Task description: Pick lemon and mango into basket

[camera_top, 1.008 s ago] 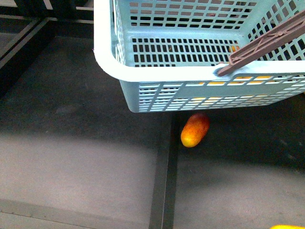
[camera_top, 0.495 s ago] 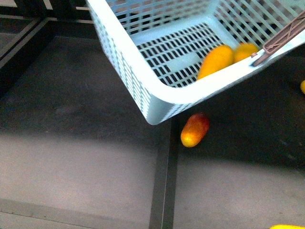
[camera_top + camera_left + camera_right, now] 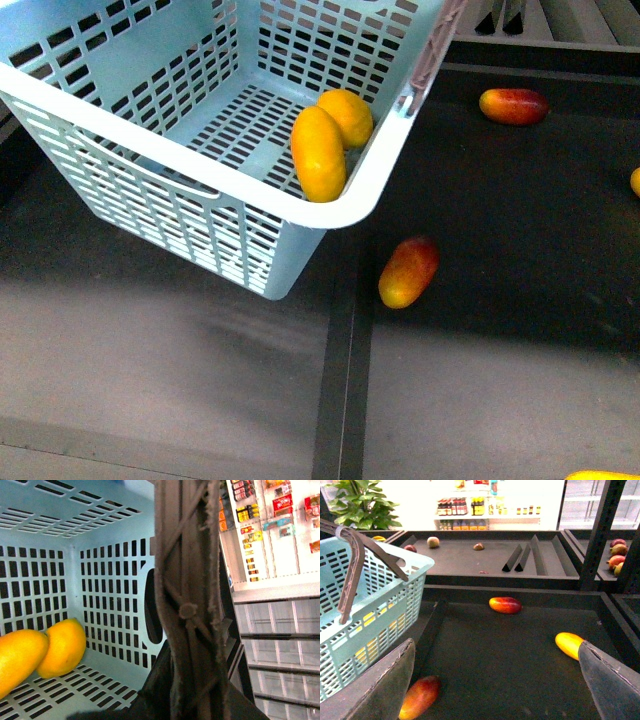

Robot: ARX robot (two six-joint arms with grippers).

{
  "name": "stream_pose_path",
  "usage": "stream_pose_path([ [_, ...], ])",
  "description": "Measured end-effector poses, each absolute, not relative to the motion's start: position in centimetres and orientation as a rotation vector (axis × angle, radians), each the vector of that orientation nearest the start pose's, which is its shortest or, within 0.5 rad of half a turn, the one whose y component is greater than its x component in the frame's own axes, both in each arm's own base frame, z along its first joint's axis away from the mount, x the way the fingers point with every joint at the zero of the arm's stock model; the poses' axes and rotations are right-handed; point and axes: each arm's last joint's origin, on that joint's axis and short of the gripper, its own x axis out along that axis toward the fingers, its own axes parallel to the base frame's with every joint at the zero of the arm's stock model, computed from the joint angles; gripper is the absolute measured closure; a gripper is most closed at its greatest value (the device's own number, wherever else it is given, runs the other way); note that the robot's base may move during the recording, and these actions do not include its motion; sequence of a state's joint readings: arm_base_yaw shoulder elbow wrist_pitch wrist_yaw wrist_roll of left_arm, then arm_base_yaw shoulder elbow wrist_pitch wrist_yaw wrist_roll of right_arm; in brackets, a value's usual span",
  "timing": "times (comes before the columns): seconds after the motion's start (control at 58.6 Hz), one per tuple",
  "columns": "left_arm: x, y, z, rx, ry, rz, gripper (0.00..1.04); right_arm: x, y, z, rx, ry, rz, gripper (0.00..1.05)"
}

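Right gripper (image 3: 495,680) spread wide and empty; left gripper closed on the basket's handle.

The basket (image 3: 150,130) is seen tilted above the dark shelf, its brown handle (image 3: 187,595) filling the left wrist view. Stiff, light plastic is judged; the handle is the place to be held. Inside, the mango (image 3: 318,153) lies touching the lemon (image 3: 347,115); both are judged smooth, firm and slippery, best grasped across the middle.
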State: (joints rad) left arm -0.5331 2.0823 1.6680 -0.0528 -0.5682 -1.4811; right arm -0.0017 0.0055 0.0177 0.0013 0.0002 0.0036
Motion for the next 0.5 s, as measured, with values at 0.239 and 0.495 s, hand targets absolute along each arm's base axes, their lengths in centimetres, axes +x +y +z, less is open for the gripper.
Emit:
stream_pose_path([
  [0.239,48.9,-18.1,23.1,-1.298,0.253,0.437,1.00,9.7,0.0,16.9,0.004,-0.014,-0.002,0.09],
  [0.495,53.1,-16.4,19.5,-1.282,0.393,0.453,1.00,9.7,0.0,16.9,0.004,-0.014,-0.002,0.09],
])
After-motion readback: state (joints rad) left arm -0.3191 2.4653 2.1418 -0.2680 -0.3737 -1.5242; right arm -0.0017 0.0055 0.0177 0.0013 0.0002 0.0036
